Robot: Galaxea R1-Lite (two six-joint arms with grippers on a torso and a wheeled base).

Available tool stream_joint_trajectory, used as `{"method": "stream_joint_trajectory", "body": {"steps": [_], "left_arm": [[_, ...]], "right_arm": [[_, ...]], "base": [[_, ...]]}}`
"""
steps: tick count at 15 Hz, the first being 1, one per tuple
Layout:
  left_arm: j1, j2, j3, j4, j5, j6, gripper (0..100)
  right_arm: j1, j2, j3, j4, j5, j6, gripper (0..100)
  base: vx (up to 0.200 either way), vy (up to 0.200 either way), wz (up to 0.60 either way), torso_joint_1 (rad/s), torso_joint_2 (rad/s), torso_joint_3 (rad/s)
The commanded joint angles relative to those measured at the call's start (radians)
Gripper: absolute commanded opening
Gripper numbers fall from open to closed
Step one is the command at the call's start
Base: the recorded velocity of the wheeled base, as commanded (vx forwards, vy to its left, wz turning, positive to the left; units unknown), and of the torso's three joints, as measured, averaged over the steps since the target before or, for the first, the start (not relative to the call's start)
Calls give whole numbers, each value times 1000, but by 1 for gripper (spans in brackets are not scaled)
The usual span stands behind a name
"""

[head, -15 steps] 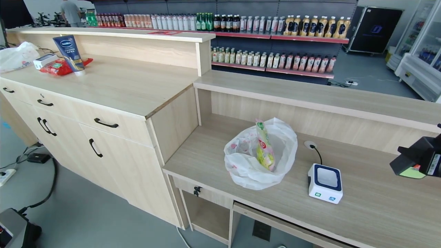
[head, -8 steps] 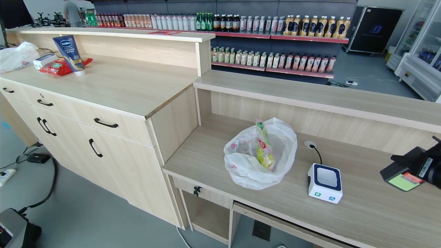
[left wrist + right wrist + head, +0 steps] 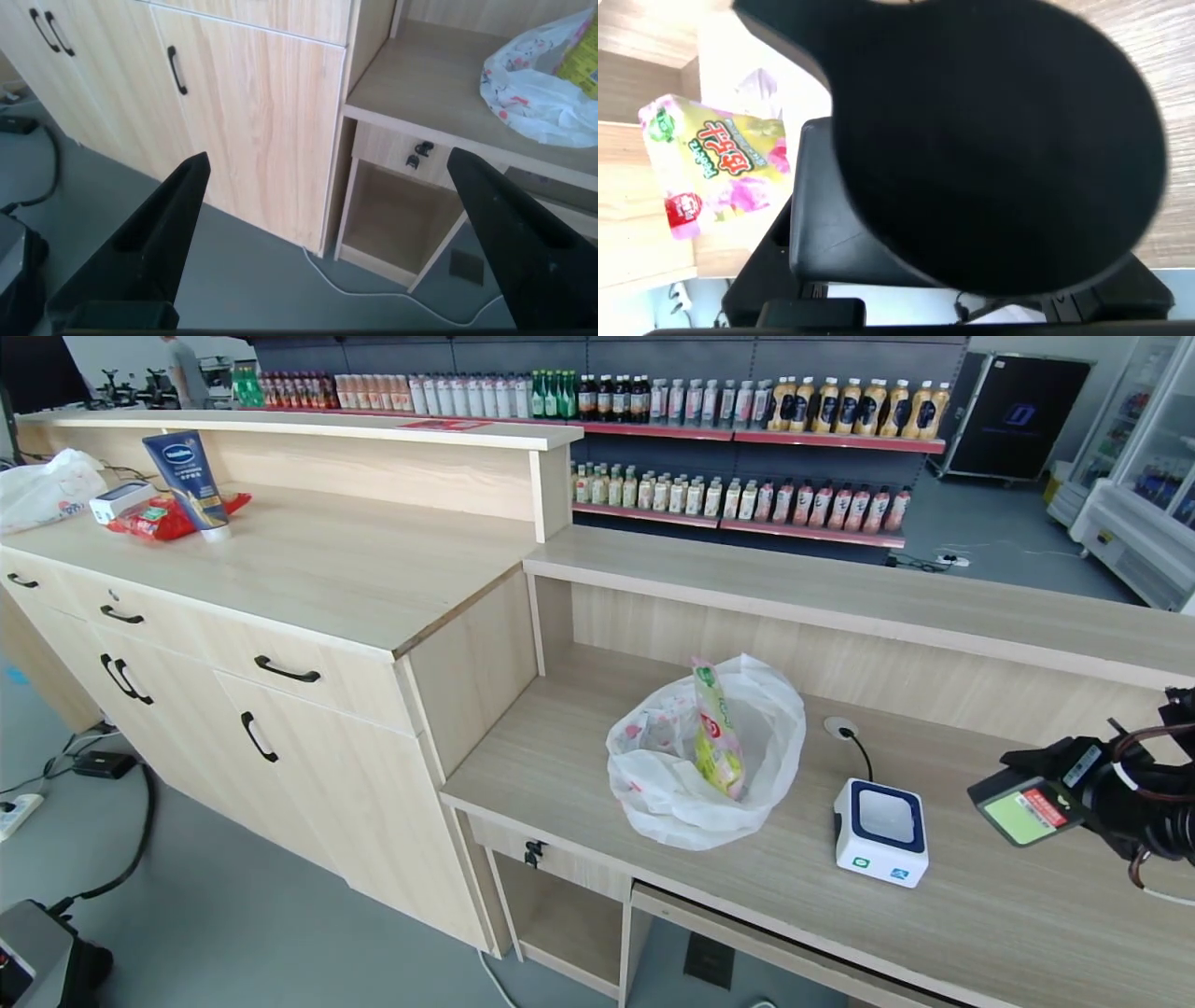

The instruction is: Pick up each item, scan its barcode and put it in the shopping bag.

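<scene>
We see the long pale wood counter (image 3: 355,569) on the left. It steps down to a lower desk (image 3: 1027,915), where the task's things sit. Behind them run shelves of bottled drinks (image 3: 747,406).

On the desk a white shopping bag (image 3: 672,803) stands open. A yellow-green snack pouch (image 3: 717,733) stands upright inside it, with a round red mark on its front.

Just to the right of the bag sits the white scanner (image 3: 881,831), its dark-framed window facing up and its cable running to a port in the desk.

To the right of the scanner, above the desk, the right gripper (image 3: 1083,779) pinches a dark package (image 3: 1022,812). Its green face carries a red label, and a white barcode strip lies along the gripper. The lettering is too small for us to make out.

The left gripper (image 3: 327,159) hangs over the floor beside the cabinet doors, its fingers spread wide with nothing between them.

At the far end of the counter a blue tube (image 3: 187,481) with a white oval label stands on its cap. It is beside a red packet (image 3: 163,518), a small white device (image 3: 119,499) and another white bag (image 3: 47,485).
</scene>
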Motion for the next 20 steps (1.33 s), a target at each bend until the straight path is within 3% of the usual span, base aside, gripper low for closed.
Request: {"method": "stream_joint_trajectory", "body": {"steps": [1,11,20], "left_arm": [[1,0,0,0,0,0,100],[-1,0,0,0,0,0,100],[1,0,0,0,0,0,100]], "right_arm": [[38,70,-16,0,-2,10,0],[54,213,-16,-123,-3,63,0],[63,275,-38,-133,-3,65,0]], "base": [[0,0,0,0,0,0],[0,0,0,0,0,0],[0,0,0,0,0,0]]}}
